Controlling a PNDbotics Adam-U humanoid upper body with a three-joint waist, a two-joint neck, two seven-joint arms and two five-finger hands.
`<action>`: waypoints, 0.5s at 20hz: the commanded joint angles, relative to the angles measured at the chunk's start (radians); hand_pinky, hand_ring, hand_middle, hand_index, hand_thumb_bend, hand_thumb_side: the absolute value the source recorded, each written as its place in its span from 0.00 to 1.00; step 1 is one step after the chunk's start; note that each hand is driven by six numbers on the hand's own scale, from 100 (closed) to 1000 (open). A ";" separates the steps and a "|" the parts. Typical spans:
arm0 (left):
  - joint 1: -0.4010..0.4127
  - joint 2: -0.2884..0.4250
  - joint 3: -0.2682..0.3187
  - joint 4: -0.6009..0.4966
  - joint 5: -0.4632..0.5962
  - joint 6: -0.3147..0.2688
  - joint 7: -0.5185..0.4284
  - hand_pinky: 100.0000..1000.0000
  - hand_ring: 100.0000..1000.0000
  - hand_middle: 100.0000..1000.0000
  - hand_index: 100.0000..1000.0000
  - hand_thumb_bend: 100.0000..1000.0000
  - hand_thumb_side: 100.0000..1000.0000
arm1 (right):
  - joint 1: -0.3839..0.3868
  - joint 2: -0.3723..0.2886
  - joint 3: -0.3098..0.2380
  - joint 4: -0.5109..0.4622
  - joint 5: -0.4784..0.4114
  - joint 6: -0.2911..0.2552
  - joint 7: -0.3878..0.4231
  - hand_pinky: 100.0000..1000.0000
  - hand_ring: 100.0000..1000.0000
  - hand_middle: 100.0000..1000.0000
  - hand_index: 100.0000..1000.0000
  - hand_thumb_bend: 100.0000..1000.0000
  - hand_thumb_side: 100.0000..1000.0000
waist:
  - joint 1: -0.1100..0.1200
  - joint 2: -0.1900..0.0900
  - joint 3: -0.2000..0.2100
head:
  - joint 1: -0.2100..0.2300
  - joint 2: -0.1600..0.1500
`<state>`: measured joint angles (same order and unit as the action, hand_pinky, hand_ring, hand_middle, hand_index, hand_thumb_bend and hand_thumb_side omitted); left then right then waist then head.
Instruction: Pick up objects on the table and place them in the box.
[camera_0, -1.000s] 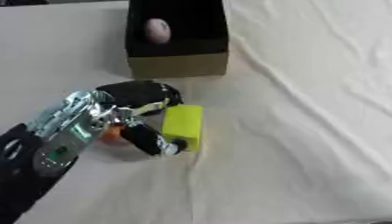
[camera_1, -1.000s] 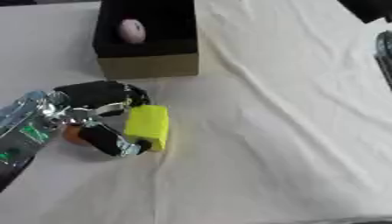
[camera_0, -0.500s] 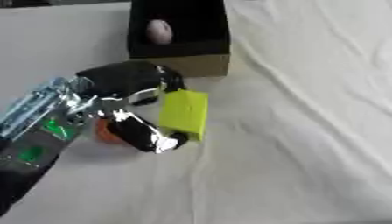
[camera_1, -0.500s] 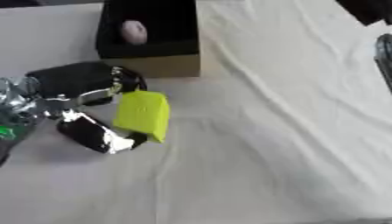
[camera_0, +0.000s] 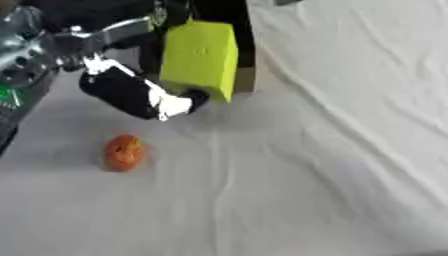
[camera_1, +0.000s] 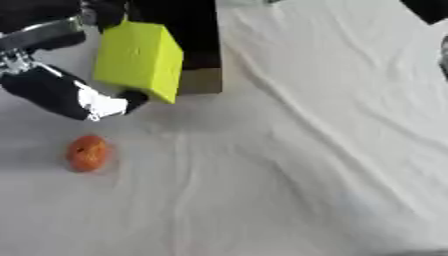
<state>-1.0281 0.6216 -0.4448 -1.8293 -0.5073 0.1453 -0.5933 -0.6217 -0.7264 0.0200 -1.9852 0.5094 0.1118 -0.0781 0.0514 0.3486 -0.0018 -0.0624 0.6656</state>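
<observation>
My left hand (camera_0: 131, 92) pinches the yellow-green block (camera_0: 199, 59) in the air, just before the box (camera_0: 229, 45) — if the pinch slips, it falls short onto the table (camera_0: 332, 165), beside the orange object (camera_0: 122, 152).

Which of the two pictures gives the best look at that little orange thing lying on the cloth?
The left eye view: the orange thing lies well inside the picture, alone on the white cloth. The right eye view shows the same thing whole too, only nearer the picture's left edge.
</observation>
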 joint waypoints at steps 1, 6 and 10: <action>-0.041 0.003 0.044 0.064 -0.002 -0.018 0.036 0.64 0.73 0.70 0.70 0.00 0.48 | -0.023 -0.012 -0.002 -0.015 -0.001 -0.008 0.006 0.84 0.85 0.66 0.79 0.00 0.97 | -0.002 -0.014 -0.012 | 0.020 -0.022; -0.082 -0.044 0.081 0.180 -0.054 -0.037 0.083 0.64 0.73 0.69 0.70 0.00 0.48 | -0.042 -0.003 0.001 -0.015 -0.014 -0.033 0.002 0.84 0.85 0.66 0.79 0.00 0.96 | 0.003 0.001 -0.035 | 0.067 -0.029; -0.104 -0.073 0.114 0.274 -0.110 -0.050 0.123 0.64 0.73 0.69 0.70 0.00 0.48 | -0.064 0.003 0.008 -0.015 -0.029 -0.065 -0.010 0.84 0.85 0.66 0.79 0.00 0.96 | 0.009 0.017 -0.053 | 0.113 -0.042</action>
<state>-1.1086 0.5436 -0.3577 -1.5735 -0.5999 0.0995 -0.4857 -0.6695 -0.7081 0.0322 -1.9852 0.4906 0.0574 -0.0841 0.0643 0.3877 -0.0568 0.0346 0.6371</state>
